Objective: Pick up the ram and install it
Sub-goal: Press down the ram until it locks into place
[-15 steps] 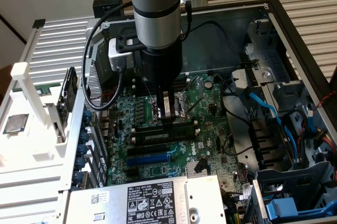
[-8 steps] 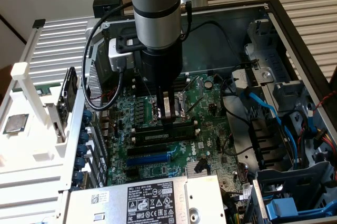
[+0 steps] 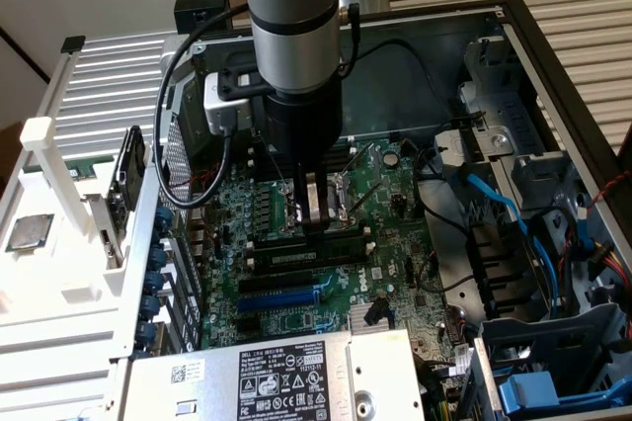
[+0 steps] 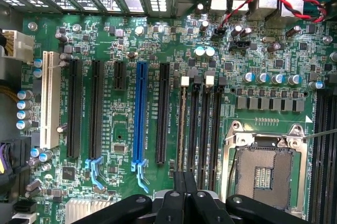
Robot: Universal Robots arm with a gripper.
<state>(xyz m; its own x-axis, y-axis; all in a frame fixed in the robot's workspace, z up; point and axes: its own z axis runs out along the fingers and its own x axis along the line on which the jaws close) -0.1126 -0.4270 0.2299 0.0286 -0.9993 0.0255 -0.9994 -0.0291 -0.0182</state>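
The jaws (image 3: 316, 226) are shut tight, pressing down on the ram (image 3: 308, 240) to push it into its slot.

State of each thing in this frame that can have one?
gripper: shut, tips down at the memory slots, holding nothing.
ram: standing on edge in a memory slot by the gripper's tips; whether fully seated cannot be told.
CPU socket: bare, no chip in it.
blue expansion slot: no card.
computer case: side open.
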